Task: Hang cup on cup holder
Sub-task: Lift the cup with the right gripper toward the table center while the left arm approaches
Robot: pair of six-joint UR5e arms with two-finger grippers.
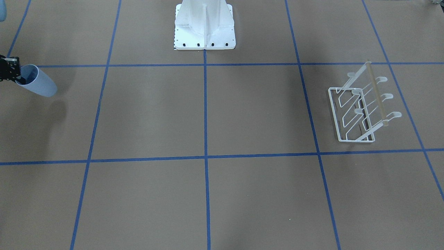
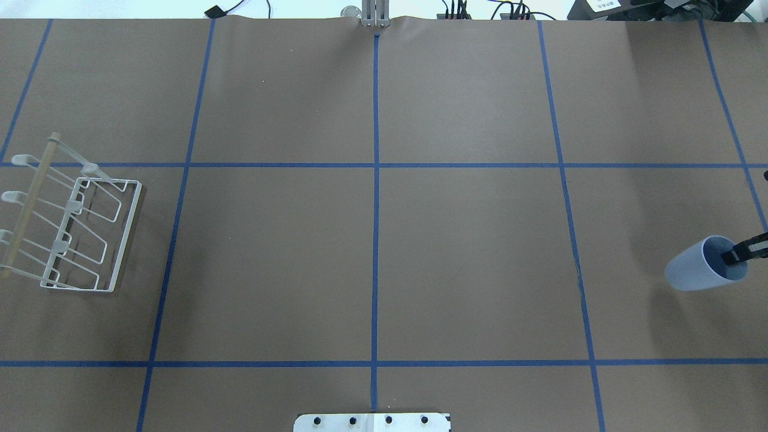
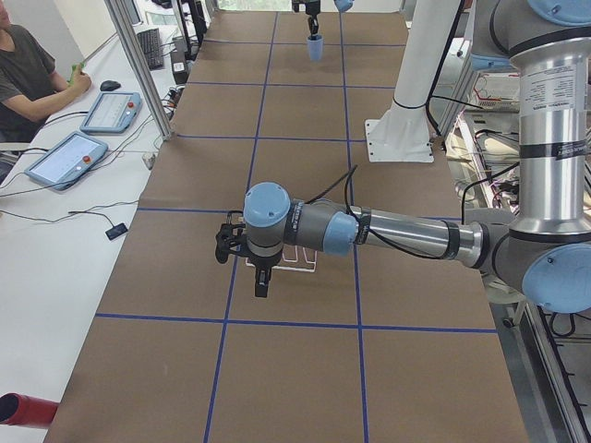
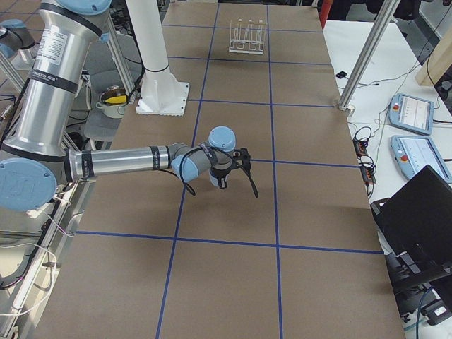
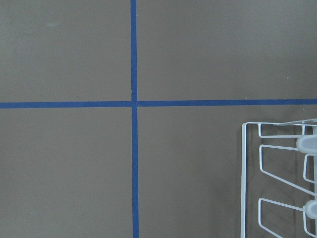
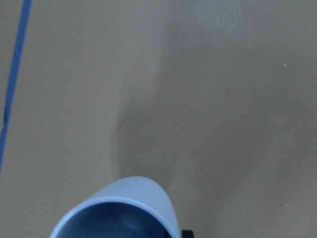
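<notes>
R hand (image 2: 741, 255) pinches tilted cup (image 2: 696, 273), taped table (image 2: 468, 252) between it & cup holder (image 2: 126, 237); L hand (image 3: 262, 282): empty; can't tell if open.

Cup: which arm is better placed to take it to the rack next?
Right. The right tool grips the cup by the rim, one finger inside, lifted off the table. The left tool hovers by the rack, far from the cup, so it could probably only receive a handover.

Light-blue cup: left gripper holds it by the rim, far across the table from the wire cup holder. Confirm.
Not quite: the right gripper, not the left, holds the light-blue cup by the rim, as the overhead exterior view shows at its right edge. It is far across the table from the wire cup holder.
</notes>
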